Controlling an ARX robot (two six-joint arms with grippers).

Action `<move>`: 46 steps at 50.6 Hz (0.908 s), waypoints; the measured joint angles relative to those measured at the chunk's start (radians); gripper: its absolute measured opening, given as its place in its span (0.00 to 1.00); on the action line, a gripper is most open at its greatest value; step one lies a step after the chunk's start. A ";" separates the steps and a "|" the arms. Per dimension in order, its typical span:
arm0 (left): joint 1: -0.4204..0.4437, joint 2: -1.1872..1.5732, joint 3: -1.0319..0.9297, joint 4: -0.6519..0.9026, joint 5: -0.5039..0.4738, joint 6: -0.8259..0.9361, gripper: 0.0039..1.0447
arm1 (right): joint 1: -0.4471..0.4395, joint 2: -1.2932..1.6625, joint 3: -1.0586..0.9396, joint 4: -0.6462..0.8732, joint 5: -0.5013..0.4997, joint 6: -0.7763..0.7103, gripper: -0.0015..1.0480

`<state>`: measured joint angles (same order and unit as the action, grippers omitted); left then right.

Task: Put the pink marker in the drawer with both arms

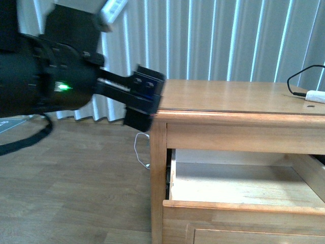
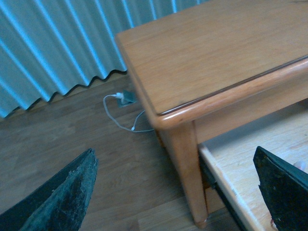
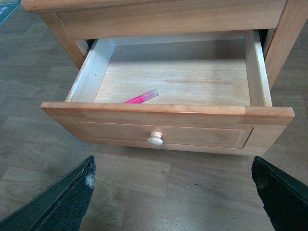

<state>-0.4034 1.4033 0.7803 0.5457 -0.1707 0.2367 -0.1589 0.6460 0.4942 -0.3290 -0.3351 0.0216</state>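
The pink marker [image 3: 140, 97] lies on the light wood floor inside the open drawer [image 3: 202, 131], close behind the front panel and left of the middle. The pale round knob [image 3: 155, 139] sits on that panel. My right gripper [image 3: 173, 202] hangs open over the wood floor in front of the drawer, holding nothing. My left gripper [image 2: 175, 192] is open and empty, beside the table's left front leg [image 2: 185, 163] and the drawer's side wall [image 2: 226, 185]. In the front view the left arm [image 1: 56, 76] reaches to the table's left corner, and the drawer [image 1: 244, 209] stands pulled out.
The honey-brown table top [image 1: 228, 96] carries a white adapter [image 1: 316, 95] with a black cable at its far right. A white cord and plug [image 2: 122, 98] lie on the floor by the table's left side. Vertical blinds [image 1: 213, 35] hang behind.
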 joint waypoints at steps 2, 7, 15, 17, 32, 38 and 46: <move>0.014 -0.051 -0.033 -0.011 -0.015 -0.010 0.94 | 0.000 0.000 0.000 0.000 0.000 0.000 0.91; 0.059 -0.251 -0.148 -0.084 -0.039 -0.072 0.94 | 0.000 0.000 0.000 0.000 0.000 0.000 0.91; 0.096 -0.563 -0.307 -0.251 -0.113 -0.228 0.94 | 0.000 0.000 0.000 0.000 0.000 0.000 0.91; 0.102 -0.627 -0.340 -0.296 -0.141 -0.249 0.94 | 0.000 0.000 0.000 0.000 0.000 0.000 0.91; 0.130 -0.818 -0.427 -0.377 -0.124 -0.360 0.90 | 0.000 0.000 0.000 0.000 0.000 0.000 0.91; 0.175 -0.867 -0.497 -0.295 -0.044 -0.288 0.72 | 0.000 0.000 0.000 0.000 0.000 0.000 0.91; 0.235 -0.932 -0.575 -0.290 0.008 -0.257 0.44 | 0.000 0.000 0.000 0.000 0.000 0.000 0.91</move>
<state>-0.1680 0.4709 0.2054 0.2562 -0.1627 -0.0204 -0.1589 0.6460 0.4942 -0.3290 -0.3351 0.0216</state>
